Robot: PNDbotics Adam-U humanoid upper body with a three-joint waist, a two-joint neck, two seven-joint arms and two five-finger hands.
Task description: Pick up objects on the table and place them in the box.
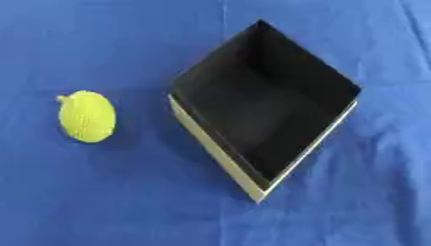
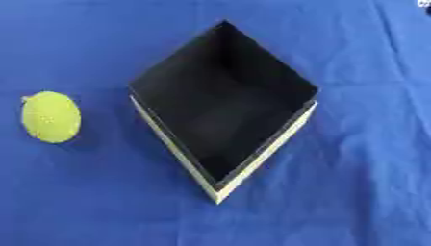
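Blue cloth, lightly creased, covers the whole surface (image 1: pixel 101 202). On it sits an open rectangular box (image 1: pixel 221 158) with a black interior and pale cream outer walls, turned so one corner points toward the robot and the opposite corner points away. Nothing shows inside it. Well apart from the box, to the robot's left, lies a yellow-green, egg-shaped object with a bumpy skin (image 1: pixel 86 116), possibly a toy fruit with a small stub at its upper left end. Neither hand appears in either view, so the fingers' state cannot be told.
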